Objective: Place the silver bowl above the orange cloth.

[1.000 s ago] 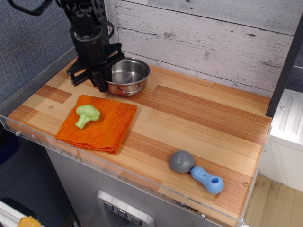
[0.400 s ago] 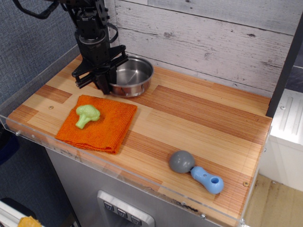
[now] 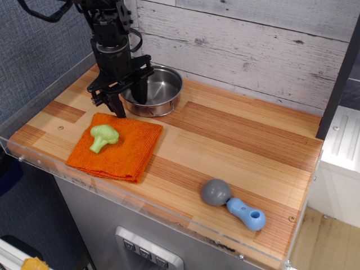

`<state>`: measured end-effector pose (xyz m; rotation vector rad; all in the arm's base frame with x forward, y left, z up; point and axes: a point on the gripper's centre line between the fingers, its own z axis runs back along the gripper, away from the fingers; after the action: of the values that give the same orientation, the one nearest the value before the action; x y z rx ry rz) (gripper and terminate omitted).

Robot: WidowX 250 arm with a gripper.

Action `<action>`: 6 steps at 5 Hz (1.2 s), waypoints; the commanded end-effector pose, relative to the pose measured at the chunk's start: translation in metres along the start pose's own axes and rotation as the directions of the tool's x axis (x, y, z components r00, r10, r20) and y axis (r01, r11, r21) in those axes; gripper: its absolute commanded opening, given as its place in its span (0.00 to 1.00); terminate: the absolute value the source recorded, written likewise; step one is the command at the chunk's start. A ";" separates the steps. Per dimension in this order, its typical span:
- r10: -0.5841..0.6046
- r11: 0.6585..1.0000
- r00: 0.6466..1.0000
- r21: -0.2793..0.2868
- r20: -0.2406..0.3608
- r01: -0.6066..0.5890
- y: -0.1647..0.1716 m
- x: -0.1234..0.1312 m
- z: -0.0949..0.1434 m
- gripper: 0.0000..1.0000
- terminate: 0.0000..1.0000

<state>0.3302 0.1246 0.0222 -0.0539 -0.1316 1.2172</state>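
Note:
The silver bowl (image 3: 162,88) stands upright on the wooden table at the back left, just behind the far edge of the orange cloth (image 3: 128,151). The cloth lies flat near the front left edge. My gripper (image 3: 129,100) is open over the bowl's left rim. One finger (image 3: 140,91) reaches inside the bowl and the other (image 3: 118,106) hangs outside it, just above the cloth's far edge. The fingers stand apart from the rim.
A green broccoli toy (image 3: 103,136) lies on the cloth. A grey-and-blue scoop (image 3: 232,203) lies at the front right. A clear plastic lip (image 3: 34,101) edges the table's left and front. A plank wall (image 3: 253,50) stands behind.
The bowl shifted slightly back and right with the gripper, then the fingers spread apart and let go of the rim.

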 end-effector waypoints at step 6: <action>-0.096 0.985 0.992 -0.138 0.076 0.106 -0.019 0.010 0.096 1.00 0.00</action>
<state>0.3410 0.1249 0.0993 -0.1156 -0.2172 1.1155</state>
